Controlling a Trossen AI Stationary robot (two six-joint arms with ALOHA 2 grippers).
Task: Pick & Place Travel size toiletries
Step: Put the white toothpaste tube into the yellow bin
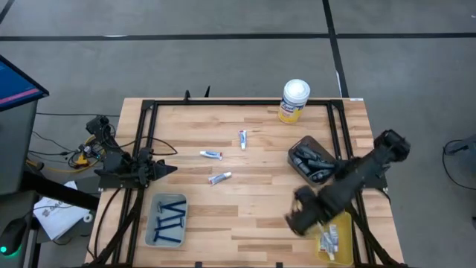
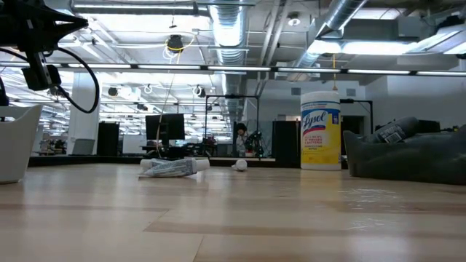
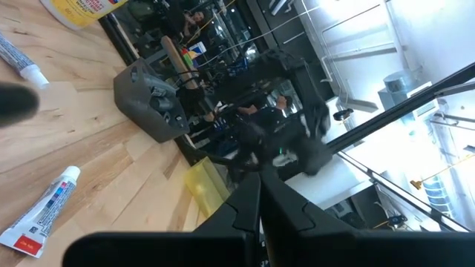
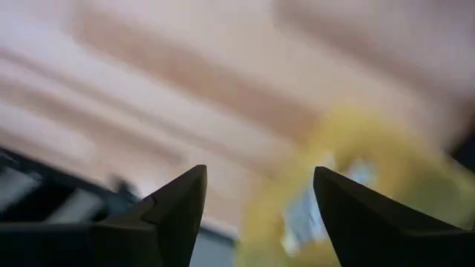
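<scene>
Right pincer (image 1: 297, 217) hangs spread open and empty beside the yellow tray (image 1: 341, 251) at five o'clock; bare tabletop (image 1: 253, 208) lies toward nine. Left pincer (image 1: 169, 170) waits closed at the nine o'clock edge.

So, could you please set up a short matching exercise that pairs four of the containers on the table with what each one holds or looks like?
Things:
1. grey tray
2. dark tray
3. yellow tray
4. Lysol canister

Descriptions:
A. holds small white tubes
B. stands upright with a white lid
C. holds dark-blue razors
D. holds dark grey containers

Pairs: 1-C, 2-D, 3-A, 4-B
</scene>
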